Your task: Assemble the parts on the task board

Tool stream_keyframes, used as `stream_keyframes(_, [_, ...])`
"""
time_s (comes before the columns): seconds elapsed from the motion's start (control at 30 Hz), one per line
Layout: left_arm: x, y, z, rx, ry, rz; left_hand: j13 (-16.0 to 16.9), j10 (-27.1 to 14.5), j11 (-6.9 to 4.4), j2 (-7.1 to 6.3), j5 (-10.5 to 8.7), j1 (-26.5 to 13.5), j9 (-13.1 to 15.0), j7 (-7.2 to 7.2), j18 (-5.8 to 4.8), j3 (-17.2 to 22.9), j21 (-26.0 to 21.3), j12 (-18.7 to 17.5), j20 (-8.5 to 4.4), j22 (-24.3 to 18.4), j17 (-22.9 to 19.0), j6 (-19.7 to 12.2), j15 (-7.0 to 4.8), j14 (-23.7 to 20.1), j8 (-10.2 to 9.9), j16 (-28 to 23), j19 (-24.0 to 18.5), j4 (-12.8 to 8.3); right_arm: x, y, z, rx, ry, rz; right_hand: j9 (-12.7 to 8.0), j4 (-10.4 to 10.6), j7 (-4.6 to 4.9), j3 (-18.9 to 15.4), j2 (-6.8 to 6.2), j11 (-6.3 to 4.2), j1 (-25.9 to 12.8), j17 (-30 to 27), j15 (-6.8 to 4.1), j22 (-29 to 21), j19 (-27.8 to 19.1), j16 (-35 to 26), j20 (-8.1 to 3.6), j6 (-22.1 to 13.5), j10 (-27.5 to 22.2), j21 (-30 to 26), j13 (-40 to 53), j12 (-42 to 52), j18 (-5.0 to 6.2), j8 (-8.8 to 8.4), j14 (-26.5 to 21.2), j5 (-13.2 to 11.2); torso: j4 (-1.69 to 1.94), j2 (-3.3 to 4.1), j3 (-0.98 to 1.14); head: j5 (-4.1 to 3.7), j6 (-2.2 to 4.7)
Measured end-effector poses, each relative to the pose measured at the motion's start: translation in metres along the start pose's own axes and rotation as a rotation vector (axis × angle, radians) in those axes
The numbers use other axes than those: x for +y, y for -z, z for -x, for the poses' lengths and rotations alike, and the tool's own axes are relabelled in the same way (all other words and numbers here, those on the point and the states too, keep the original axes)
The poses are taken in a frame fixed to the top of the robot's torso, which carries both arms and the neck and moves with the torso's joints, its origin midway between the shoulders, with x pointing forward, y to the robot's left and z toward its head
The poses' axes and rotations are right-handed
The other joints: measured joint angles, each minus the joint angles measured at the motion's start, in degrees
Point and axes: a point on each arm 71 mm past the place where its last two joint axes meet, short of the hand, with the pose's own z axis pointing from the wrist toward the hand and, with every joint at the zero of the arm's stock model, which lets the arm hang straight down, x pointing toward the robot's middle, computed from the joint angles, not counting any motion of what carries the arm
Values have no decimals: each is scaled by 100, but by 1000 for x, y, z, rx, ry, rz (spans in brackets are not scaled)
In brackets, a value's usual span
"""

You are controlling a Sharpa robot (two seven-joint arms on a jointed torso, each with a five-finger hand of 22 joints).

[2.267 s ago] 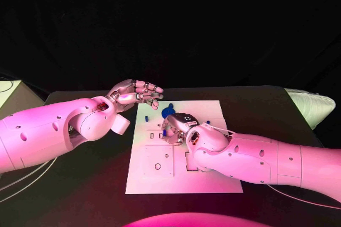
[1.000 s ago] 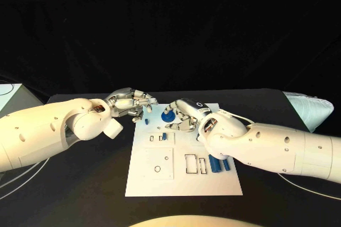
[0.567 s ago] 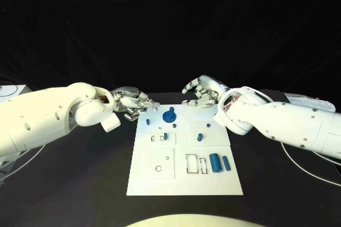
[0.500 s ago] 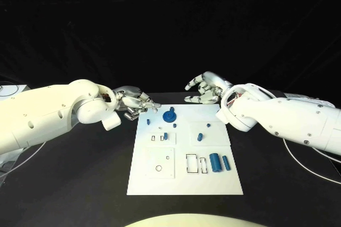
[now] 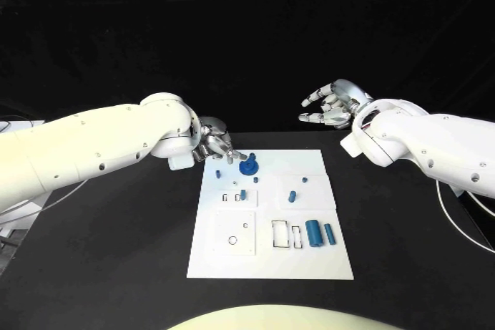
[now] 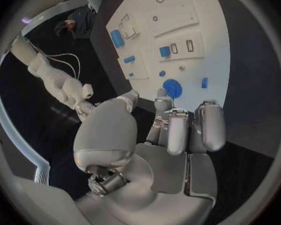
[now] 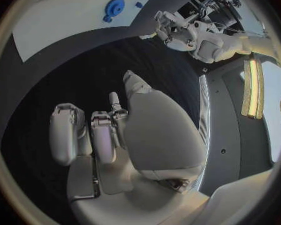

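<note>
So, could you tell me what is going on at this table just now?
The robot is assembling small blue parts on the white task board. At this moment neither hand holds anything. The left hand hovers at the board's far left corner, close to the round blue part. The right hand is raised beyond the board, fingers apart. Two blue cylinders lie side by side on the board.

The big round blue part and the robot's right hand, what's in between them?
Nothing. In the head view, bare white task board, then black table, separates the round blue part from the raised right hand.

Parts point(image 5: 312, 235) on task board point(image 5: 270, 262)
</note>
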Motion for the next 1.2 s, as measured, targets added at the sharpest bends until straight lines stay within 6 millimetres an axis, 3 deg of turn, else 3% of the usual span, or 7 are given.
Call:
stream_keyframes(0.17, [-10,-12,-7,15,-86,38,-54,-52,-52,61,0,-137,115,-47,2,-157,0,0,-21,-22,0,-54,0,0,55,0,-20,-1,-6,-1,6,-8,-9,-18,0,0,0,0,0,0,0,0,0,0,0,0,0,0,0,0,0,15,0,0,0,0,0,0,-1,12,-13])
stream_keyframes(0.57, [-20,-27,-20,75,-190,88,-260,-259,-7,190,0,-214,176,-9,1,-249,-64,-172,-31,-131,-1,-196,0,0,55,-42,-71,0,-8,0,7,11,-14,-31,-1,0,21,0,0,0,0,-1,0,-1,0,0,0,-21,0,0,0,15,0,0,0,-22,-10,14,4,25,-26])
stream_keyframes(1.2, [-9,-47,-51,176,-222,139,-198,-259,-7,268,0,-171,196,-9,2,-265,-64,-151,-31,-32,-2,-196,0,0,55,-19,-70,-16,-10,3,7,28,-8,-44,-3,0,0,-1,0,-1,0,4,0,-3,0,0,0,-41,0,0,4,15,0,0,0,-21,6,10,-4,-37,-84])
